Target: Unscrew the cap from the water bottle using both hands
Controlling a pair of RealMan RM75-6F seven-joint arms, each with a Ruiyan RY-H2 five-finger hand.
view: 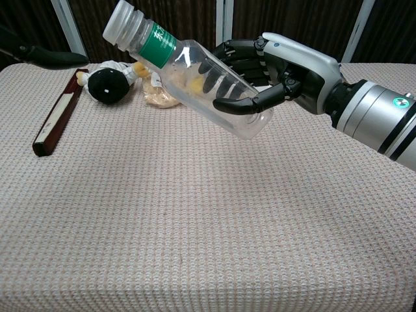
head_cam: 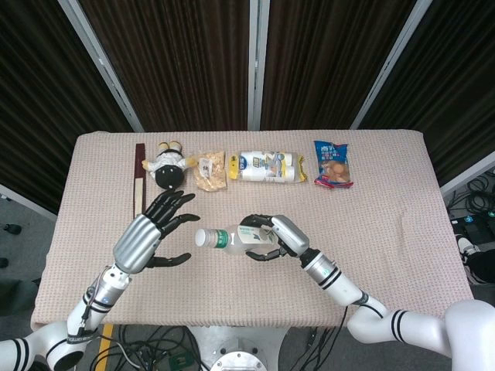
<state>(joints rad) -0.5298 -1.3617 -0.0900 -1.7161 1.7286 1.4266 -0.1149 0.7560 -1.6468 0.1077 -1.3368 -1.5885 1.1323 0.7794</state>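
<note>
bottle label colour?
Green with white lettering, a band just below the cap on the clear bottle. Clearest in the chest view.

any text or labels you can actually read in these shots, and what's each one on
Nothing can be read in full.
Bottle label: white characters on green, too blurred and tilted to read.
Blue snack bag: print too small.
Clear bread pack: blue and yellow label, too small.
Snack bag by the plush toy: small label, unreadable.
Right wrist: round green mark, no legible text.

The water bottle (view: 195,68) carries a green label with unreadable white characters.
</note>
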